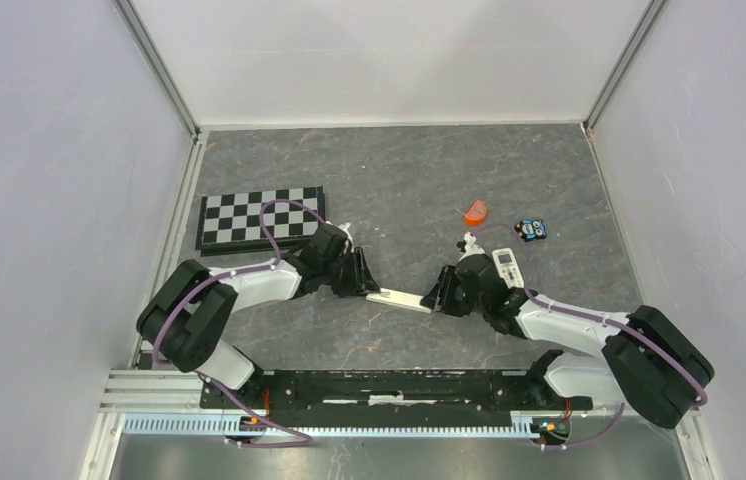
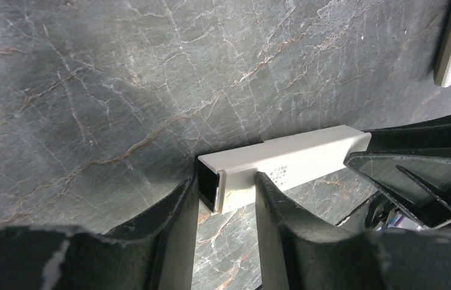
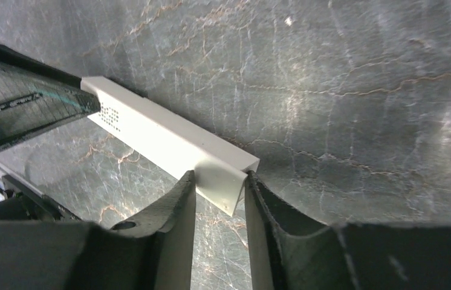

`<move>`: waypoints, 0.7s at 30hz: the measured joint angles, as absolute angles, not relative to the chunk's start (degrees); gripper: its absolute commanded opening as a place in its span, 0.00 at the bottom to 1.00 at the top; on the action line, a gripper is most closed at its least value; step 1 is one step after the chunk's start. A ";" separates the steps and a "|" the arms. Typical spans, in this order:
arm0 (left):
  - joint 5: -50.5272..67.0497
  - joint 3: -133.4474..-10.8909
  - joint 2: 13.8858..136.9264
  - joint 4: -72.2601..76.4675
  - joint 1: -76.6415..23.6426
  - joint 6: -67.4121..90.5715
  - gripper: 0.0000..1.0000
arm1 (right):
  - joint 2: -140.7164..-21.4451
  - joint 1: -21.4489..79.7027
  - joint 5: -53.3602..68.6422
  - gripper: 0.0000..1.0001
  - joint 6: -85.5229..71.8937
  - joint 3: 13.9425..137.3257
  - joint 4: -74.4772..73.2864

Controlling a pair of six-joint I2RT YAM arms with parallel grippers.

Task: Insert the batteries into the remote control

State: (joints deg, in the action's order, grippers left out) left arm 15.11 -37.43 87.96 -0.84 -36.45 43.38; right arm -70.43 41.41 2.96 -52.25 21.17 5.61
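Left tool (image 2: 226, 184), right tool (image 3: 220, 181) around smooth cream bar (image 3: 156, 130)

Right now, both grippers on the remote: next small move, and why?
Probably open the right gripper and back off, leaving the left gripper holding the remote control. Each clamps one end, so neither is free to fetch batteries, which no view shows.

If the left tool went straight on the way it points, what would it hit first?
Probably the dark stone tabletop just past the slim remote control it clamps; the left tool tilts downward. The right tool sits off to one side, though depth is unclear.
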 measured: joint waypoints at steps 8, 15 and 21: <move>15.16 -36.69 87.68 0.30 -36.45 43.38 0.42 | -68.29 41.65 0.54 0.42 -52.86 20.64 4.58; 15.16 -36.14 87.64 1.76 -36.45 43.38 0.40 | -65.73 42.02 -4.23 0.42 -52.01 20.67 0.30; 15.22 -35.83 87.66 2.59 -36.45 43.38 0.38 | -65.63 42.54 -5.02 0.32 -51.90 21.54 -0.78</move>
